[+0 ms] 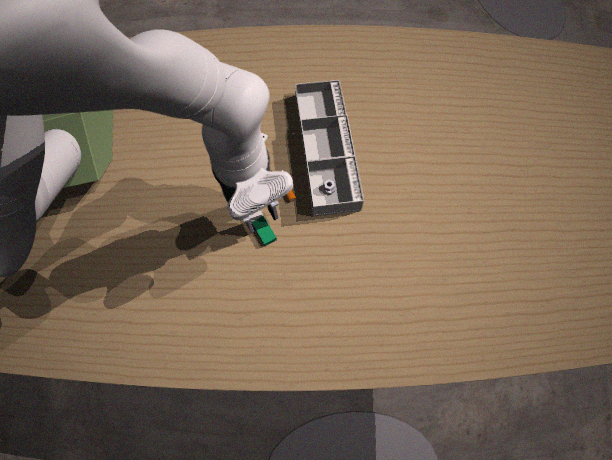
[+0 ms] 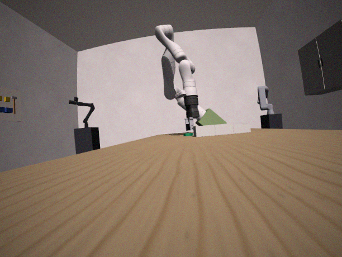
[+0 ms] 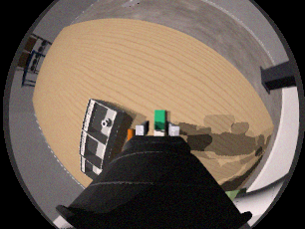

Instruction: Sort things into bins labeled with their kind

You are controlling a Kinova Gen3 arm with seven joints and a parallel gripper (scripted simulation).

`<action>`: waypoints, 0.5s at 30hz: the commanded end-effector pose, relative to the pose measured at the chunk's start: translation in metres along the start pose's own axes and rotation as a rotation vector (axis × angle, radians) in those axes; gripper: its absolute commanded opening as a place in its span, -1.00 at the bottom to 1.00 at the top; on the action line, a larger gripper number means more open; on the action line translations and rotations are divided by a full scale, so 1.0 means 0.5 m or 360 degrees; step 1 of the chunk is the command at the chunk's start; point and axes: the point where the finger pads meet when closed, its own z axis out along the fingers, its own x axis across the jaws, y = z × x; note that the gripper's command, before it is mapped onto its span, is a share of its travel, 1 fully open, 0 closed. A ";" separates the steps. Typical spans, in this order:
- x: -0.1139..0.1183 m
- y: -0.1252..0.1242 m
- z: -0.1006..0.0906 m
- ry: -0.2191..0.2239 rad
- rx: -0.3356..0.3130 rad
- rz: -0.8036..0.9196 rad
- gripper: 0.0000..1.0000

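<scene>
A green block with a white end lies on the table left of the bins; it also shows in the wrist view. My gripper is open and empty, low over the block's near end, with a finger on each side. An orange thing lies between the gripper and the bins, partly hidden by my hand. A grey row of three labelled bins stands to the right; a metal nut lies in the nearest bin. The other two bins look empty. In the exterior view the gripper is just above the green block.
A large green box stands at the far left, partly behind my arm. My arm hides the table area left of the bins. In the low view the bin row stands in front of the green box.
</scene>
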 end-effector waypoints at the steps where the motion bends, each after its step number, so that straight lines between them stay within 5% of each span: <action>1: 0.015 -0.004 0.026 0.0036 0.0015 -0.0004 0.50; 15: 0.011 -0.002 0.026 0.0036 0.0015 -0.0004 0.50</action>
